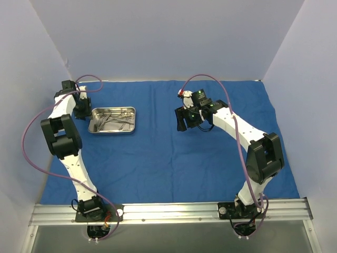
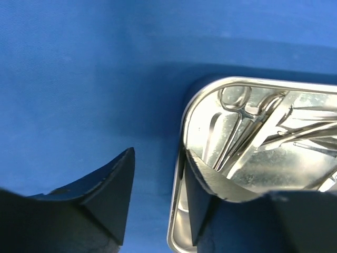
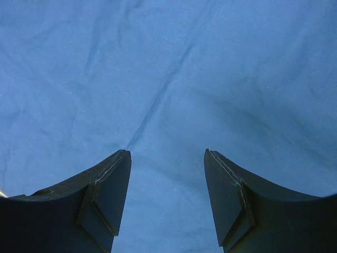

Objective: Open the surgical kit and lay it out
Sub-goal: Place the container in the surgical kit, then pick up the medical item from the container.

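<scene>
surgical kit opened out, tray at the far left, both jaws apart and holding nothing

the royal-blue cloth wrap [image 1: 174,168] lay unfolded and spread flat, with faint creases running across it in the right wrist view. on its far left part sat the steel tray [image 1: 112,132], a shallow shiny rectangle with rounded corners and a raised rim, its long sides running left to right. inside it lay the silver instruments [image 2: 237,105], a loose overlapping cluster of slim scissor-like pieces. at least one oval ring handle pointed toward the tray's left end. how many pieces there were could not be told.

the left jaws stood partly open at the tray's left short end. one finger [image 2: 113,195] was over the bare cloth outside the tray and the other [image 2: 197,200] was at or just inside the rim, so the end wall lay between them. a clear gap of cloth showed beside the outer finger, and nothing was held.

the right jaws hung over bare cloth right of centre, well apart from the tray. they were moderately wide and held nothing.
</scene>
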Robot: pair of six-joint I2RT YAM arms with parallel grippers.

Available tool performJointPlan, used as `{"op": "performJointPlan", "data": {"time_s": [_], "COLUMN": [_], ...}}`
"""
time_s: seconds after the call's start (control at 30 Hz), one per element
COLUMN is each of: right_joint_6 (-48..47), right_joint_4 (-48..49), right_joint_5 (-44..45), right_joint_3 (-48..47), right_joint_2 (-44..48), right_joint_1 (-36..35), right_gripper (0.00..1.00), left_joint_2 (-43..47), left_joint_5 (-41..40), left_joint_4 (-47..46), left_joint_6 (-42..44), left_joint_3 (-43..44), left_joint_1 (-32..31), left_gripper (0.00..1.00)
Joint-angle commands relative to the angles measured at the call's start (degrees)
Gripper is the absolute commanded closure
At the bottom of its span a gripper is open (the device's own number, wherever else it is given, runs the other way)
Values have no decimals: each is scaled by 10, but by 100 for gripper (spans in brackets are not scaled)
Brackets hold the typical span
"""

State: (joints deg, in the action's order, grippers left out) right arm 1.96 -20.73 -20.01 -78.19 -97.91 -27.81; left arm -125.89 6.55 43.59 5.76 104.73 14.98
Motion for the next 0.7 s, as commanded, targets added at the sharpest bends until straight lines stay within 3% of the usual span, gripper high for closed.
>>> {"op": "performJointPlan", "data": {"time_s": [0.0,0.2,0.37,0.5,0.6,0.67], "right_joint_6": [9,14,35,39,46,50], "right_joint_4": [9,10,29,29,33,35], "right_joint_5": [-10,-13,-20,-13,-6,-4], "right_joint_3": [1,11,44,55,66,69], "right_joint_2": [28,25,40,47,54,60], "right_joint_1": [2,2,0,-2,-4,-4], "right_gripper": [42,42,42,42,42,42], "left_joint_2": [43,106,119,119,93,78], "left_joint_5": [-28,-36,-89,-65,-77,-88], "left_joint_4": [-1,-10,8,13,53,102], "left_joint_6": [-18,-44,-69,-101,-167,-280], "left_joint_3": [32,21,5,10,38,52], "left_joint_1": [15,-22,-40,-72,-120,-134], "left_gripper": [48,46,46,45,45,47]}}
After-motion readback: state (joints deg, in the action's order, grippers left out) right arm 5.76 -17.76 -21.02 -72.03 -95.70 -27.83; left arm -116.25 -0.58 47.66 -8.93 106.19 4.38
